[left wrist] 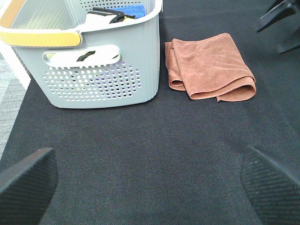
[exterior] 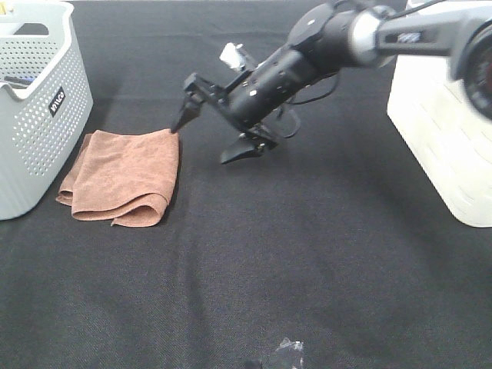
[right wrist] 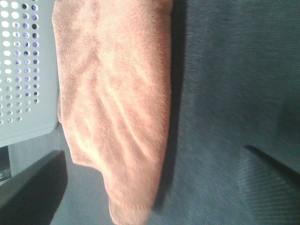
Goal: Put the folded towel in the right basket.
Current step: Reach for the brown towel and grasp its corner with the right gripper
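black right arm (exterior: pixel 284 73) aslant toward the folded towel (exterior: pixel 123 177), end effector (exterior: pixel 201 144) wide apart at its edge

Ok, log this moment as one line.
right gripper: jaws open at folded towel edge, no grasp | left gripper: jaws open | towel: on table beside grey basket | not in right basket

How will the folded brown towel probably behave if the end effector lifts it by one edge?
The towel looks soft and floppy: its layers curl at the fold, so it would likely droop and may unfold. Its fuzzy pile suggests it should not slip. It lies flat, so rolling seems unlikely.
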